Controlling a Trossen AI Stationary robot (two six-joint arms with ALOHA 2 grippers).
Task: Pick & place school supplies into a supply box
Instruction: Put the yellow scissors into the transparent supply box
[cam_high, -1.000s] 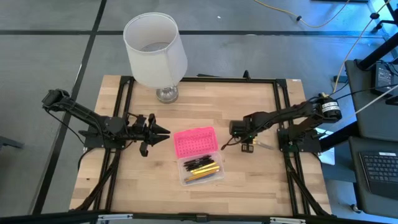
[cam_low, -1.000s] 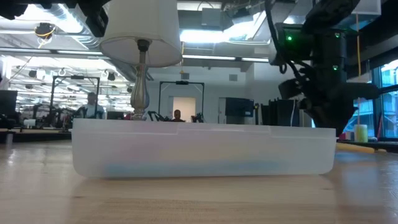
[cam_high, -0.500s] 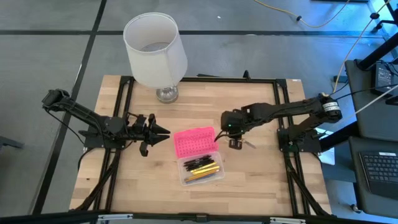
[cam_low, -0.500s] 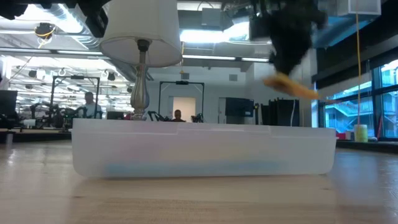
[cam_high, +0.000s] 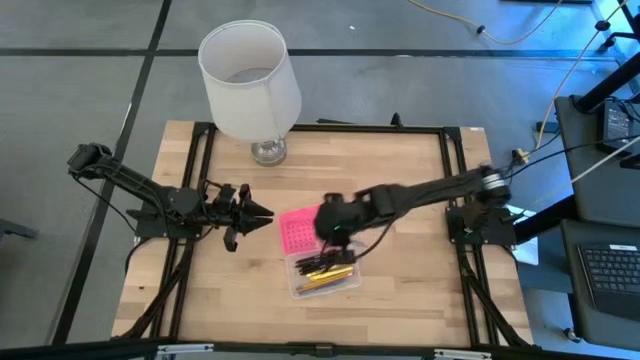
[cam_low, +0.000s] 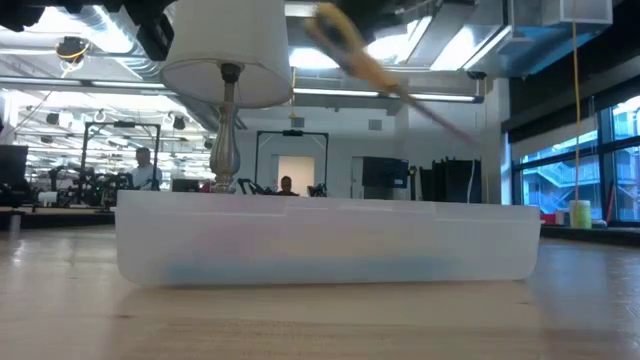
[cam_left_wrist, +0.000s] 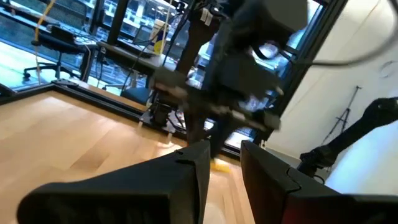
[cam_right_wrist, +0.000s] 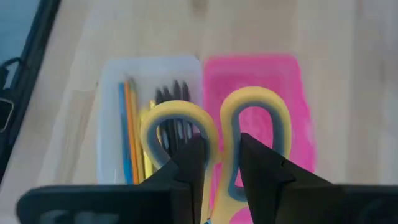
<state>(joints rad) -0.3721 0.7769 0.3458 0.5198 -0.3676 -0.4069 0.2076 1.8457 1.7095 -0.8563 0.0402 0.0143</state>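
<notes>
- Right now the scissors (cam_right_wrist: 214, 134) with yellow handles are clamped between the right gripper (cam_right_wrist: 214, 162) fingers, held in the air above the supply box (cam_high: 318, 250).
- Its pink lid (cam_high: 300, 228) lies open flat toward the table's far edge; the clear base (cam_high: 322, 285) sits toward the near edge, around the table's middle.
- Pens and pencils (cam_high: 325, 270), black, yellow and blue, already lie inside the base.
- Over near the left edge, the left gripper (cam_high: 262, 211) hovers with fingers only narrowly apart, holding nothing.
- A white lampshade (cam_high: 248, 80) lamp stands at the far edge.
</notes>
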